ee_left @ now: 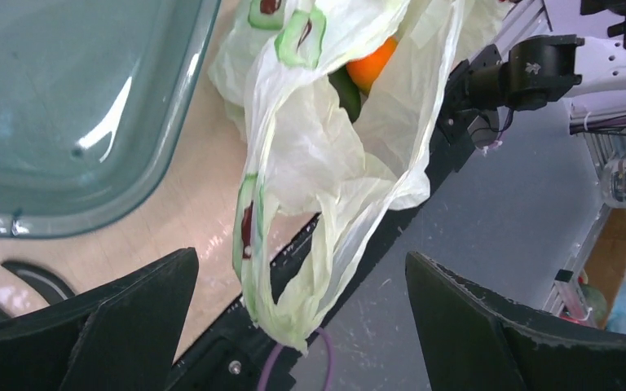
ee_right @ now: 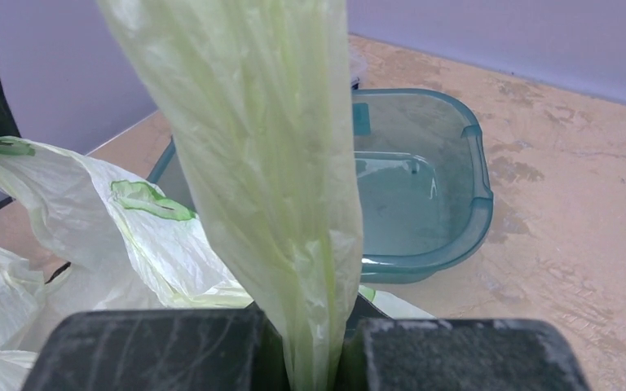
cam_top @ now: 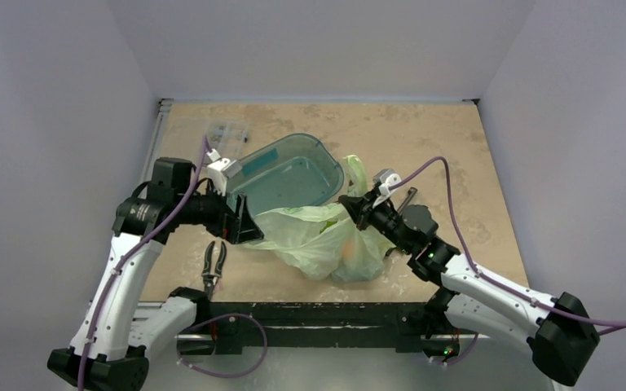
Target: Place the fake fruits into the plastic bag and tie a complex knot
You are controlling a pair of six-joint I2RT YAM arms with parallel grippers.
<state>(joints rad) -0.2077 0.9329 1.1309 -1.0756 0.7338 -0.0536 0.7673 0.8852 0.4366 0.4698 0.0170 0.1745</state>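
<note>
The pale green plastic bag (cam_top: pixel 324 242) lies in the middle of the table. Fake fruits show through it, an orange one (ee_left: pixel 372 67) and a dark green one (ee_left: pixel 347 94) among them. My left gripper (cam_top: pixel 247 227) is at the bag's left end and stands open. In the left wrist view a twisted bag handle (ee_left: pixel 293 303) hangs loose between its wide-apart fingers (ee_left: pixel 114 322), touching neither. My right gripper (cam_top: pixel 351 208) sits at the bag's upper right. In the right wrist view it (ee_right: pixel 314 352) is shut on a stretched strip of the bag (ee_right: pixel 269 163).
A translucent teal tub (cam_top: pixel 289 174) stands just behind the bag. Black-handled pliers (cam_top: pixel 212 264) lie near the front edge by the left arm. A small clear plastic item (cam_top: pixel 228 135) lies at the back left. White walls close in the table.
</note>
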